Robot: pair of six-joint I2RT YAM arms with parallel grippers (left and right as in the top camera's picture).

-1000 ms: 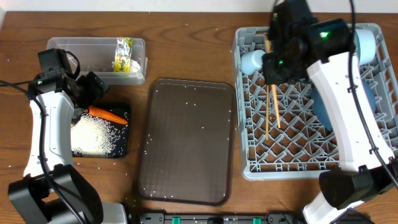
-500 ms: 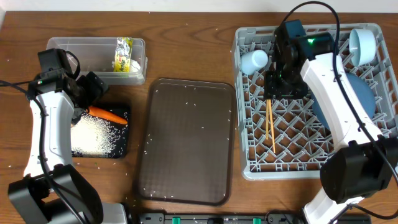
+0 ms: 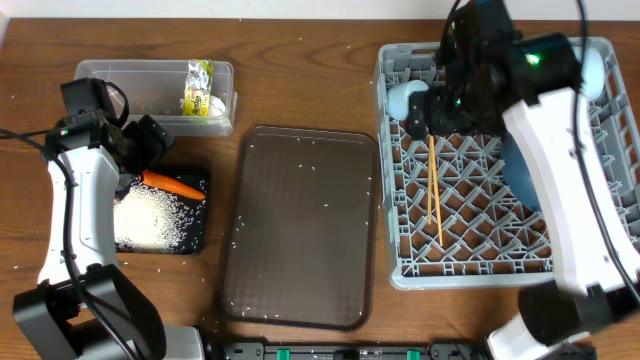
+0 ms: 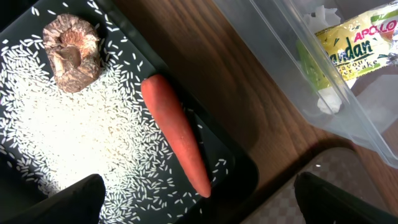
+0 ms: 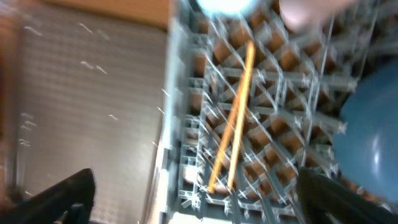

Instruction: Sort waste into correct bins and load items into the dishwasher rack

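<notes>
The right pincer (image 5: pixel 199 198) stands released, its fingers wide apart and empty, above the chopsticks (image 3: pixel 433 190), which lie side by side across the pegs of the dishwasher rack (image 3: pixel 395 270). The left pincer (image 4: pixel 205 205) is likewise spread and holds nothing, hovering over the black tray (image 3: pixel 195 238), where we see the carrot (image 3: pixel 172 185), the rice (image 3: pixel 150 215) and the brown lump (image 4: pixel 71 53). The foil wrapper (image 3: pixel 200 75) sits in the clear tub (image 3: pixel 130 85). The dark-blue plate (image 3: pixel 520 170) and light-blue cup (image 3: pixel 405 98) are in the rack too. We judge the loading step all but finished. The next move calls for lifting the right arm clear of the pegs without nudging the cup just beside it.
</notes>
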